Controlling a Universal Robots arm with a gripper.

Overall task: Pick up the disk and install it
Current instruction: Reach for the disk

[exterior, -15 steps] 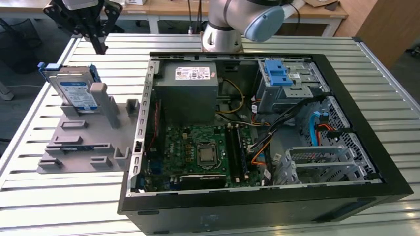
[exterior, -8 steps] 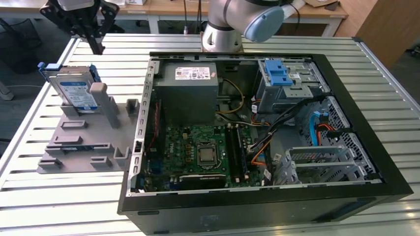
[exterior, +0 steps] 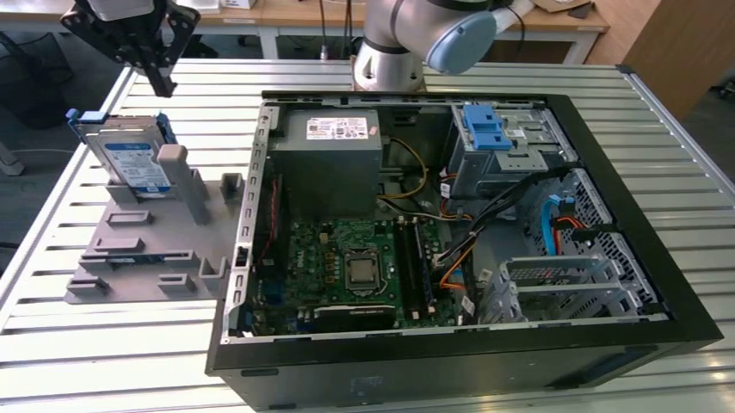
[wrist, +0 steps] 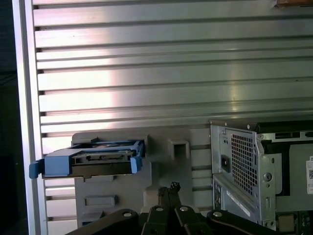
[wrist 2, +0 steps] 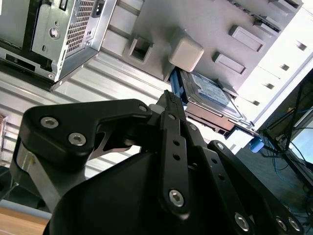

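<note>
Black computer case: lay open on its side nearest the exterior view, on the slatted metal worktop.
Green motherboard: sat flat inside the case, towards its near end.
Grey holder: lay on the worktop just beside the case, on the exterior view's left, with slots and posts standing up from it.
Disk: and there it was, on edge at the holder's far end, blue bracket round the silver body, label facing out, propped against a grey post. Both wrist views caught it too, seated in the holder.
Power supply: the grey box sat at the far end of the case, white sticker up.
Blue latch: sat on the drive cage in the far corner, on the exterior view's right.
Tool: hung in the air above and beyond the disk, clear of it, fingers together with nothing between them; the tips met in both wrist views.
Arm base: stood on the worktop behind the case.
</note>
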